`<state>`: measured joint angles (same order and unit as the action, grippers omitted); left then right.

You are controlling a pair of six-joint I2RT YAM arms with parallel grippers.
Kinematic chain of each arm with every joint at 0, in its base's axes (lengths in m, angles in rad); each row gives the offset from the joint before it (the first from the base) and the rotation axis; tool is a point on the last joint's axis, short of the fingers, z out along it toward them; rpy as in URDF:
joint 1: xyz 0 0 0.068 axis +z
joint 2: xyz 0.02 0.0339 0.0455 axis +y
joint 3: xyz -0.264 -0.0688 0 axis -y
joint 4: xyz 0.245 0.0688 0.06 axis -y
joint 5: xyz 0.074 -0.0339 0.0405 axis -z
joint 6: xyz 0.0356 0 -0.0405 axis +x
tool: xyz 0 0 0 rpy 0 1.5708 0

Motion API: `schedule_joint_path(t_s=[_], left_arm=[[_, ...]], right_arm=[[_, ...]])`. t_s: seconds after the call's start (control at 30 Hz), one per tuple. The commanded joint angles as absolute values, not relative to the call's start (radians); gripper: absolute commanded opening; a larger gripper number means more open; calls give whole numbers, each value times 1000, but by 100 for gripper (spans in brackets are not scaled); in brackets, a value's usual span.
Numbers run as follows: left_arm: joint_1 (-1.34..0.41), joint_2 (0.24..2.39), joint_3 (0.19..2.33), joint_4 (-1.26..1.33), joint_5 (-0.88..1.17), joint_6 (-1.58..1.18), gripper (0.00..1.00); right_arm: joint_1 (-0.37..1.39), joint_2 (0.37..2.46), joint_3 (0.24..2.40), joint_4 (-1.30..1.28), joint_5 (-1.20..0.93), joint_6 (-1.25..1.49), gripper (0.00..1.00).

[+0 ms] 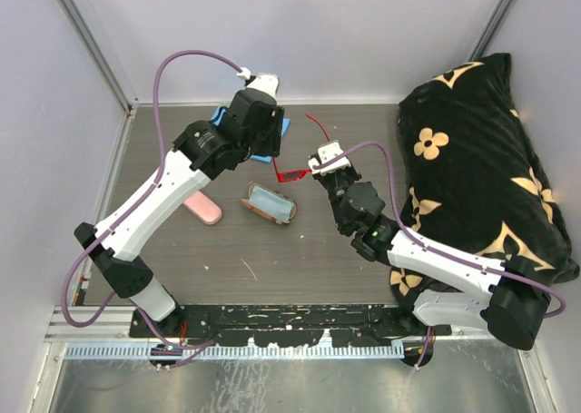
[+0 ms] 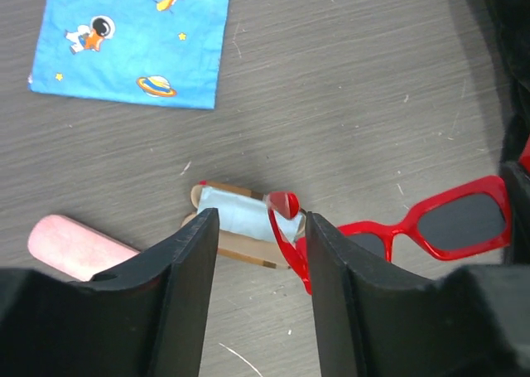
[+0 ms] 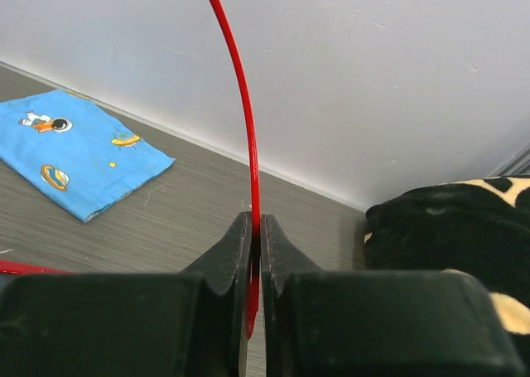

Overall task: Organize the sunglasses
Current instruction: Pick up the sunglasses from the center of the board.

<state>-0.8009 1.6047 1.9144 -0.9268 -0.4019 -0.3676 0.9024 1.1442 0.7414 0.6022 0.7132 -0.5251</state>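
Note:
The red sunglasses point(image 1: 292, 172) are held above the table's middle, and their dark-lensed front point(image 2: 451, 224) shows in the left wrist view. My right gripper point(image 1: 320, 166) is shut on one thin red temple arm point(image 3: 247, 137), which rises straight up between its fingertips point(image 3: 256, 229). My left gripper point(image 2: 261, 265) is open. The other red temple arm point(image 2: 290, 236) lies between its jaws, close to the right finger point(image 2: 339, 294). The left gripper point(image 1: 271, 150) is just left of the glasses. The dark brown pair is out of view.
An open brown case with pale blue lining point(image 1: 270, 202) lies under the glasses. A pink oval case point(image 1: 203, 208) is to its left. A blue printed cloth point(image 2: 132, 41) lies at the back. A black flowered cushion point(image 1: 481, 168) fills the right side.

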Motion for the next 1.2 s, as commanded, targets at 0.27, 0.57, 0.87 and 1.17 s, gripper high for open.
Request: schedule_joint_path(t_s=[0.27,0.57,0.87,1.17], left_arm=[[-804,1675,2017,-904,-485,-302,38],[-803,1690,2027,-894,-464,-303,8],[-802,1663,1982,-870,-449,-316,0],[-803,1657,1948,-852,-454,-325,0]], right_arm=[[911,1119,741,647,713,-505,1],[911,1098,727,629,693,-488,3],[911,1075,718,596,641,-451,29],[911,1013,761,457,516,-365,62]])
